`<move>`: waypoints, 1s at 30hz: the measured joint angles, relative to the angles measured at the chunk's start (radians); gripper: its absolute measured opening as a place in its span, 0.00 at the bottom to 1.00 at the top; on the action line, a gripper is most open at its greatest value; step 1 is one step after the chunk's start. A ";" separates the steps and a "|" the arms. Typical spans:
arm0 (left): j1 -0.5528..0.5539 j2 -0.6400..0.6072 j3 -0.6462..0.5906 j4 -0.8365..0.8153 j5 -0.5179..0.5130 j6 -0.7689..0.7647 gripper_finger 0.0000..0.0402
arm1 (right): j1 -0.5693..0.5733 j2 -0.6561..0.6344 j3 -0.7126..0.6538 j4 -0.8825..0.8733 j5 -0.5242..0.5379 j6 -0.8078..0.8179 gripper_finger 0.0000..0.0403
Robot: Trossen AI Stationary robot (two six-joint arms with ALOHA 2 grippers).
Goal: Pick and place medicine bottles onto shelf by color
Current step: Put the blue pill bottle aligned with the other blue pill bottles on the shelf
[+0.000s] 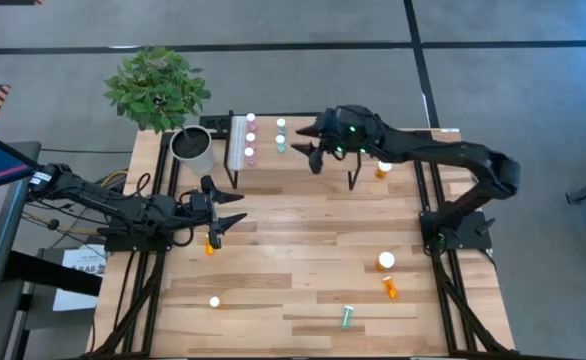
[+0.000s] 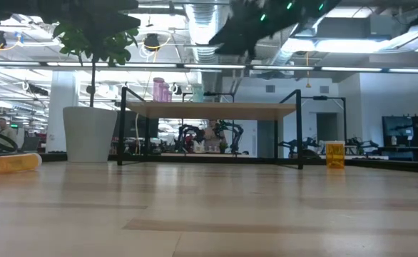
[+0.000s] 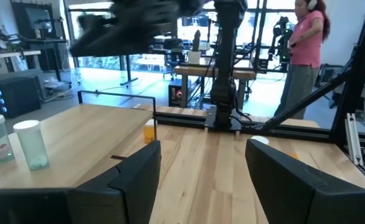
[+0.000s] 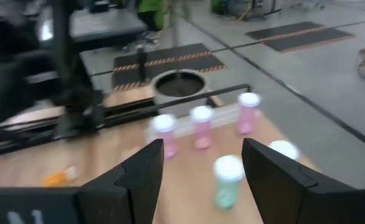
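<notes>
Your right gripper (image 1: 303, 148) is hovering over the shelf (image 1: 323, 165) beside the teal vials (image 1: 281, 135), its fingers spread with nothing between them. In the right wrist view a teal vial (image 4: 227, 181) is standing upright just ahead of the gap, untouched, with three pink vials (image 4: 202, 127) lined up behind it near the plant pot (image 1: 192, 149). Your left gripper (image 1: 223, 210) is waiting high over the table's left side, fingers spread and empty, with an orange vial (image 1: 210, 245) lying just beside it.

The shelf is a thin light-wood slab on slim black metal legs, and the vials on it are resting loose. The remaining bottles are scattered on the tabletop (image 1: 303, 260): an orange bottle (image 1: 384, 169) near the shelf's right legs, a white-capped orange one (image 1: 385, 261) standing, another orange one (image 1: 390, 289) lying nearby, a teal one (image 1: 347, 317) lying near the front edge, and a white cap (image 1: 214, 301) showing at front left.

You are likely dealing with light, rigid plastic cylinders with smooth, glossy walls. They are probably slippery and easy to topple or roll, especially those lying on their sides. Take hold across the body just under the cap, pinching squarely, not on the cap itself. Upright neighbours are standing close together, so one nudge could knock over a row.
</notes>
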 joint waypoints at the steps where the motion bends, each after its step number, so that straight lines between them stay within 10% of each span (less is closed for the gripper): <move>1: 0.000 0.000 0.000 0.003 0.000 -0.001 0.55 | 0.023 -0.028 -0.002 -0.047 0.000 -0.001 0.60; 16: 0.000 0.001 0.000 0.075 0.094 -0.055 0.55 | 0.619 -0.225 -0.235 -0.203 0.420 0.287 0.60; 30: -0.135 0.117 0.001 0.158 0.112 -0.162 0.55 | 0.941 -0.202 -0.235 -0.133 0.622 0.515 0.59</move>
